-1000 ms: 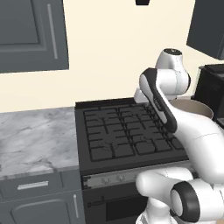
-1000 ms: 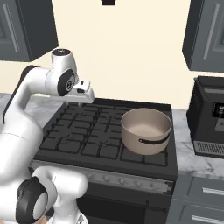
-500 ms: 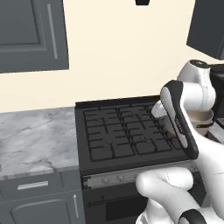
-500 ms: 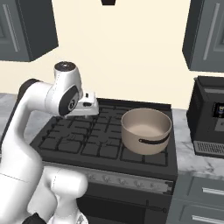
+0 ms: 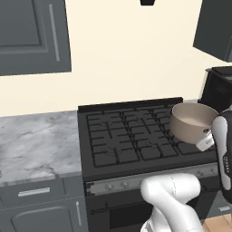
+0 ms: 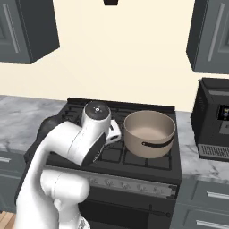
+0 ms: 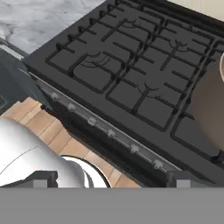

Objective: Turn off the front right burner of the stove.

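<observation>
Change since earlier frames: arm has swung from over the left half of the stove toward its right side; in the left base view it now stands at the right edge of the picture, and the pot it hid a second ago shows fully. Stove and pot lie as before.
Marble surface (image 5: pixel 36 140): grey-veined, left of the stove, its right edge meeting the stove's left side; grey cabinet drawers sit below its front edge.
Stove (image 5: pixel 131 136): wide black gas range between the marble surface and the right-hand surface; black grid grate top, raised back lip against the cream wall.
Knob strip (image 6: pixel 129 185): silver band along the stove's front edge, carrying a row of small round knobs; in the hand view the same row (image 7: pixel 111 133) runs diagonally from upper left to lower right.
Pot (image 6: pixel 149 133): tan, round, with a dark handle on its near wall; upright on the grate at the stove's right side, toward the back.
Pincer (image 7: pixel 109 181): two dark finger tips stand far apart at the bottom of the hand view, jaws spread wide and nothing between them; it looks down on the knob strip from the front, clear of every knob.
Arm: white elbow joint rises in front of the stove's left half in the right base view, just left of the pot.
Black appliance (image 6: pixel 214 118): on the right-hand surface, beside the stove's right edge.
</observation>
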Controlling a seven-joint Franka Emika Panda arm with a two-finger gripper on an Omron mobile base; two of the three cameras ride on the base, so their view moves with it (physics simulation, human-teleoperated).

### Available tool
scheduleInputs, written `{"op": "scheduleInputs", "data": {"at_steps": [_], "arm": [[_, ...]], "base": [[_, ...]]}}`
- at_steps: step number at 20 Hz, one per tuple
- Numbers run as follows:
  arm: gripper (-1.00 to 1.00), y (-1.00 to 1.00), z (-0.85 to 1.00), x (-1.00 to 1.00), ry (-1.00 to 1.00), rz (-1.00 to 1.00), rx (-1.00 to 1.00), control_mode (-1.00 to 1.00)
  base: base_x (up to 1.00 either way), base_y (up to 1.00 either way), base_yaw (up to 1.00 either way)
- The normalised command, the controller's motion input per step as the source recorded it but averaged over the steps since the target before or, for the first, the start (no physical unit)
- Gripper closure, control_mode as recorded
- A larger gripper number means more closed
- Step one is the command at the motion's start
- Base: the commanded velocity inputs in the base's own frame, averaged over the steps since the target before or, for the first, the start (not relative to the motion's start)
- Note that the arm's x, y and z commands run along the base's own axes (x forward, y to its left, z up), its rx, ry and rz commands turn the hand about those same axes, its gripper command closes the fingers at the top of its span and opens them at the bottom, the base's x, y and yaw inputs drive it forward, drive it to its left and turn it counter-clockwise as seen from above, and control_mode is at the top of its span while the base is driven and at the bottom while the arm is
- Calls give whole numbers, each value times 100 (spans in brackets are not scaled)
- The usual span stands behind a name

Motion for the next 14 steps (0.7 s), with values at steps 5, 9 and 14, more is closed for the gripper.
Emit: {"op": "scheduleInputs", "data": {"at_steps": [5, 9, 14], "arm": [[-100, -47, -36, -19, 0, 27, -4, -100], [-100, -37, -19, -21, 0, 23, -2, -100], [-100, -53, -25, -24, -6, 24, 0, -100]], "base": [[0, 0, 0], [0, 0, 0], [0, 0, 0]]}}
